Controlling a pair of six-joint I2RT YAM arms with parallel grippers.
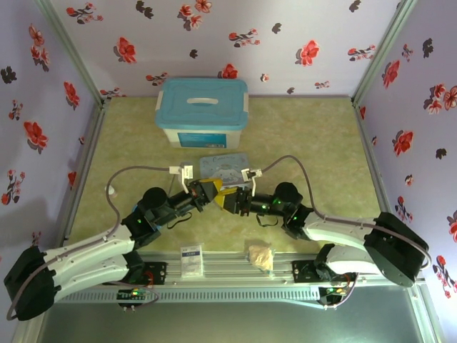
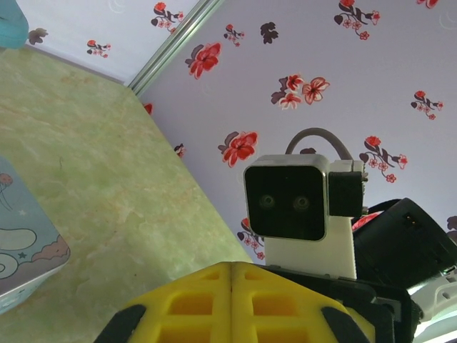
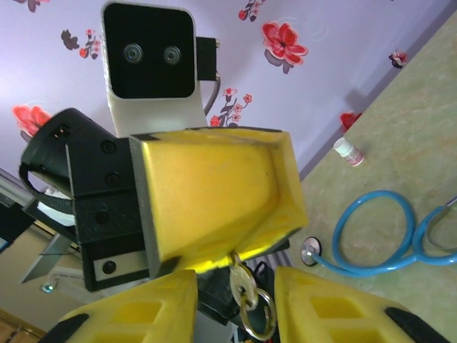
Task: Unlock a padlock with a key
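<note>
Soft, even overhead light fills the scene, leaving only faint, soft-edged shadows on the pale green marbled tabletop [image 1: 314,143]. The top view is bright but slightly soft. In both wrist views the lilac flowered walls [image 2: 343,43] look a little washed out. The yellow-fingered right gripper [image 3: 235,275] blurs at the near edge, while the blue rubber stethoscope tubing [image 3: 382,194] behind is crisp.
</note>
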